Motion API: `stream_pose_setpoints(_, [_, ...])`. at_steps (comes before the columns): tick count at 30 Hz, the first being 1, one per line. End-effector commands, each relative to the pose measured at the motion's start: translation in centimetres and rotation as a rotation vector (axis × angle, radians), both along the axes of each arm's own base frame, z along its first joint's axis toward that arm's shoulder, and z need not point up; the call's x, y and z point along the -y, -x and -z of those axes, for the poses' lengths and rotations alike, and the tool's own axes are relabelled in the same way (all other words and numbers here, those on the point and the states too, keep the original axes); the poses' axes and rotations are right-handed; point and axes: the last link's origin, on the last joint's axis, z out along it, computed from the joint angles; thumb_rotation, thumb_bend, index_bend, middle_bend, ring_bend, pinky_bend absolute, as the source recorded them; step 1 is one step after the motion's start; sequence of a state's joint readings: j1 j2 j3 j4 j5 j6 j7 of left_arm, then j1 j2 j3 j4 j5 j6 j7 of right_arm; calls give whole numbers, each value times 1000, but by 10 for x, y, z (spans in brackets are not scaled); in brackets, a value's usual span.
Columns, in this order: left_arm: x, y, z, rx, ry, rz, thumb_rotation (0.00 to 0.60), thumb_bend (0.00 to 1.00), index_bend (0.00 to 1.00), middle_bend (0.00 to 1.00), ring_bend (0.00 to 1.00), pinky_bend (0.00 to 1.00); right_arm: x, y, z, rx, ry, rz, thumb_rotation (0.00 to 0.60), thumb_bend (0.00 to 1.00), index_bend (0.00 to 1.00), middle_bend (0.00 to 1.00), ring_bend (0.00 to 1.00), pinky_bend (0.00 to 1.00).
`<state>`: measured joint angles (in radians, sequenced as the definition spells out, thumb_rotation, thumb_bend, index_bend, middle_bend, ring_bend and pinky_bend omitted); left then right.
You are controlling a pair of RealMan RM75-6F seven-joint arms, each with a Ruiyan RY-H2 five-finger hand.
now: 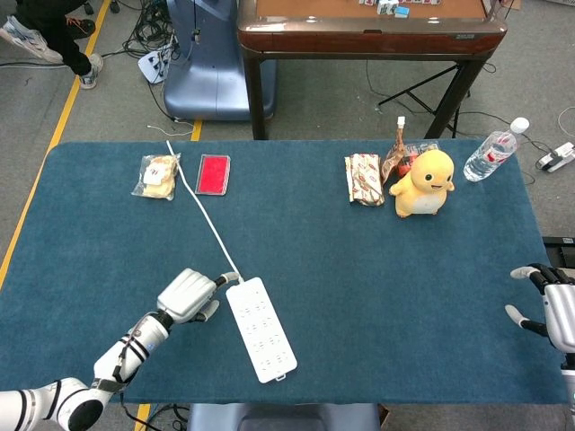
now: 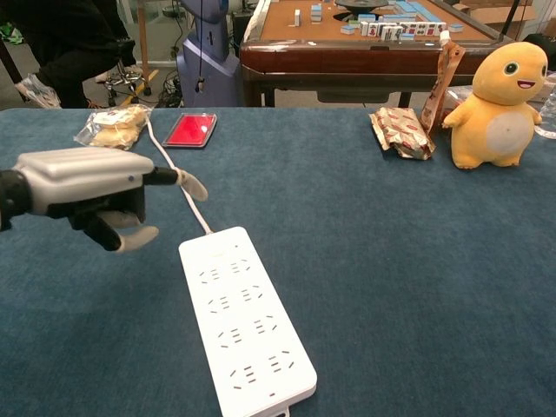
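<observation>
Silver-grey left hand [image 2: 82,187] with pale fingertips, black wrist, white-and-black ringed forearm, grey right hand [image 1: 550,310] with black fingers

A blue-clothed table [image 1: 359,269] stands on grey floor [image 1: 332,99], a brown mahjong table [image 1: 368,36] behind it.
</observation>
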<state>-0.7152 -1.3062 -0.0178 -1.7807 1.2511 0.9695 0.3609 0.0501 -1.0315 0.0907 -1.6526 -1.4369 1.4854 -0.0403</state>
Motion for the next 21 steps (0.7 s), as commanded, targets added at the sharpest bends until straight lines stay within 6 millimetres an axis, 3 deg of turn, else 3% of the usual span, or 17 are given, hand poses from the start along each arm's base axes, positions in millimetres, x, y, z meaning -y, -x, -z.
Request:
stream_pose_setpoints(1, [5,17,-29,52,-92,-48,600,505,154,861,884,1000,0,-1,1,1,-3,-3,600,131,388,367,341,513])
stream_pose_setpoints(5, [10,47,-58,77,-238,-109,600,504,161,736,726,974,1,-3,3,0,-6,-5,600,131,387,367,340,513])
stream_pose_setpoints(9, [21,75,-83,78,-375,-177,600,504,168,608,588,847,1,-4,5,-1,-7,-6,600,131,387,367,340,513])
stream_pose_setpoints(21, [70,154,-122,-36,-553,-400,600,504,313,495,475,660,6,-4,13,14,-6,3,600,131,387,366,340,513])
